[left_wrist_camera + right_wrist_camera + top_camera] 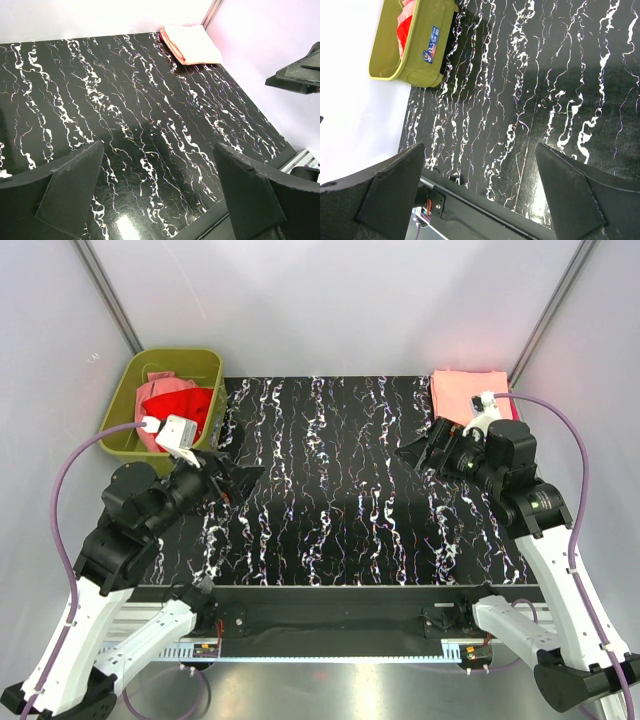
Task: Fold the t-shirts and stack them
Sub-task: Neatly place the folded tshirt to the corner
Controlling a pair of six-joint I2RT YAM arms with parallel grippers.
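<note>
A salmon-peach t-shirt (465, 392) lies folded into a flat rectangle at the table's (330, 490) far right corner, with a redder folded layer (170, 46) showing under its edge. A red t-shirt (185, 405) and a dusty pink t-shirt (165, 382) sit crumpled in the green bin (120, 395) at the far left.

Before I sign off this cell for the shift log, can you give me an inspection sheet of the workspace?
Surface: black marbled table, bare across its middle.
Job's things: folded t-shirts stacked at the far right corner, salmon on top; loose t-shirts, red and pink, lie unfolded in the olive-green bin at the far left.
Clutter: nothing seen.
Grippers: left tool and right tool are open, holding nothing, above the table.
Cables: left cable and right cable, both purple, loop outward from the wrists.
Surroundings: pale walls on three sides.
</note>
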